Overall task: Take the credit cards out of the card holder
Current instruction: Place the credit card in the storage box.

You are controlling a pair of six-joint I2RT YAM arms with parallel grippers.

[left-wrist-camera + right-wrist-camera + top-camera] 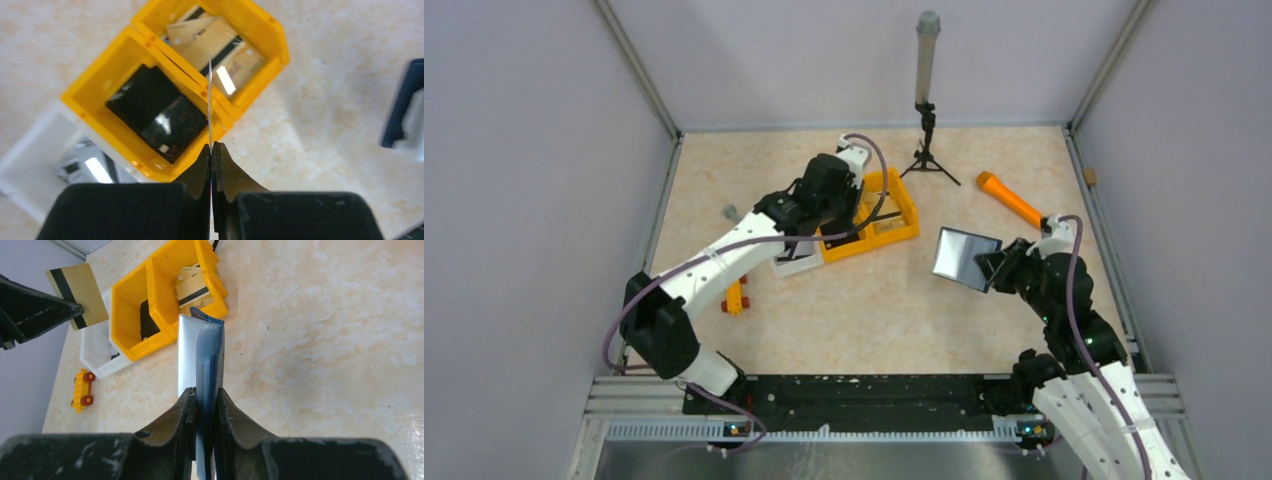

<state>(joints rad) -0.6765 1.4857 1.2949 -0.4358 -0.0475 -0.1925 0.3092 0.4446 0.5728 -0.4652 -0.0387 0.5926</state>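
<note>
Tan-orange credit card (210,100), we note, sits pinched edge-on in the left gripper (212,146), its long axis running up-frame over the yellow bin (274,37); right gripper (204,395) clamps the card holder (218,355).

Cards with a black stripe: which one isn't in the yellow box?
The tan card pinched by the left gripper, held over the yellow box; the other striped cards lie inside one of its compartments.

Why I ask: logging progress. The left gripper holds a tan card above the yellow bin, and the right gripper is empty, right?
Not quite: the right gripper is not empty; it is shut on the card holder, as the right wrist view shows.
</note>
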